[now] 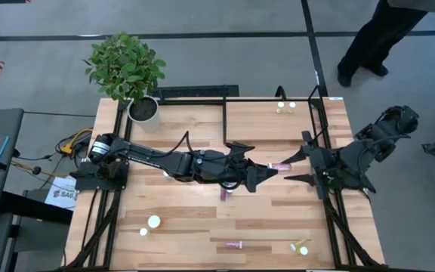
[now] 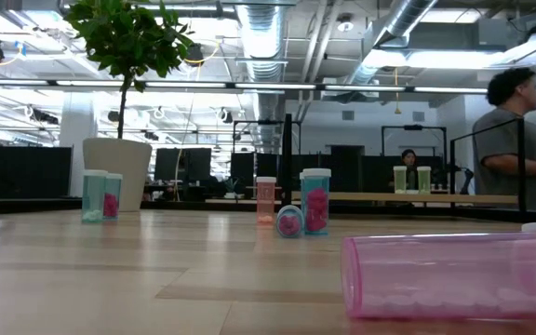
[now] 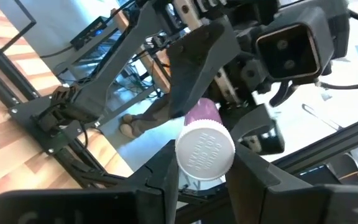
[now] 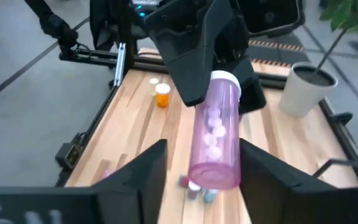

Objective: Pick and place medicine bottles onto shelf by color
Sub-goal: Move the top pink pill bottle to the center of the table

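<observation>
translucent pink bottle (image 4: 215, 134), white cap, pills inside.

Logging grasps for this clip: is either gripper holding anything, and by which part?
The left gripper holds a pink medicine bottle at its white-capped end. The right gripper, open around the other end, holds nothing.

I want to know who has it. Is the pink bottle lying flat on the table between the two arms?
No, the pink bottle is held up off the table, its white-capped end pinched in the left gripper.
</observation>
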### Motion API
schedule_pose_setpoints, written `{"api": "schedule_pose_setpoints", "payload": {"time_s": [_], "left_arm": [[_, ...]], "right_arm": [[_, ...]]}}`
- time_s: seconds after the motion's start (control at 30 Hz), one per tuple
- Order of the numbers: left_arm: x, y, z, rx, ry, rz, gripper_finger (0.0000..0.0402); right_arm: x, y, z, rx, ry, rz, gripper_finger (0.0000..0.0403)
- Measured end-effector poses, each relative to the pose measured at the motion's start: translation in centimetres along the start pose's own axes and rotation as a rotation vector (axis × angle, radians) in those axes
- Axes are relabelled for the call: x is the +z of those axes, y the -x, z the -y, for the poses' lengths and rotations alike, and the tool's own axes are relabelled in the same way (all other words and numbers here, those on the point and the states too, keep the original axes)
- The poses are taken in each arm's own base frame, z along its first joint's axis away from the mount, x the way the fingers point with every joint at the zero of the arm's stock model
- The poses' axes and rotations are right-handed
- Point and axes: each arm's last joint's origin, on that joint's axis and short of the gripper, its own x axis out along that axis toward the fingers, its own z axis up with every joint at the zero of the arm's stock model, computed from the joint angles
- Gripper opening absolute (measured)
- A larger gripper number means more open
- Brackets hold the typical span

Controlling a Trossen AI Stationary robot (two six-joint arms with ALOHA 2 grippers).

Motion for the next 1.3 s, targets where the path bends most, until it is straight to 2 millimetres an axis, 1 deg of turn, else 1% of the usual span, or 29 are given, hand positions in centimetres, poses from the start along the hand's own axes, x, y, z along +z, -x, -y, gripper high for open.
{"api": "schedule_pose_setpoints", "payload": {"time_s": [0.1, 0.17, 0.3, 0.47, 0.7, 0.87, 0.97, 1.07, 1.2, 1.3], "left_arm": [[0.0, 0.0, 0.0, 0.003, -0.001, 0.000, 0.0091], [-0.1, 0.0, -0.2, 0.021, -0.007, -0.011, 0.0091], [-0.6, 0.1, -0.9, 0.092, -0.022, -0.063, 0.0091], [-1.9, 0.5, -2.3, 0.208, 0.024, -0.242, 0.0091], [-5.1, 2.5, -3.3, 0.416, 0.099, -0.516, 0.0092], [-6.9, 4.6, -4.2, 0.639, 0.123, -0.633, 0.0092], [-7.6, 5.9, -4.8, 0.789, 0.118, -0.655, 0.0092], [-7.7, 7.0, -5.3, 0.923, 0.105, -0.630, 0.0092], [-7.4, 8.0, -6.0, 1.062, 0.063, -0.588, 0.0092], [-7.0, 8.4, -6.8, 1.146, 0.043, -0.581, 0.0092]], "right_arm": [[0.4, 1.0, 0.4, 0.011, -0.027, -0.028, 0.0244], [0.9, 1.8, 0.7, 0.009, -0.057, -0.036, 0.0255], [1.5, 3.3, 1.3, 0.004, -0.118, -0.052, 0.0259], [1.5, 4.2, 1.8, -0.009, -0.175, -0.089, 0.0259], [0.1, 4.4, 2.1, -0.063, -0.223, -0.226, 0.0260], [-0.6, 4.6, 2.4, -0.098, -0.255, -0.295, 0.0260], [-0.7, 4.7, 2.4, -0.103, -0.257, -0.303, 0.0260], [-0.7, 4.7, 2.4, -0.103, -0.257, -0.303, 0.0260], [-0.7, 4.7, 2.4, -0.103, -0.252, -0.303, 0.0260], [-0.7, 4.7, 2.4, -0.105, -0.252, -0.302, 0.0260]]}}
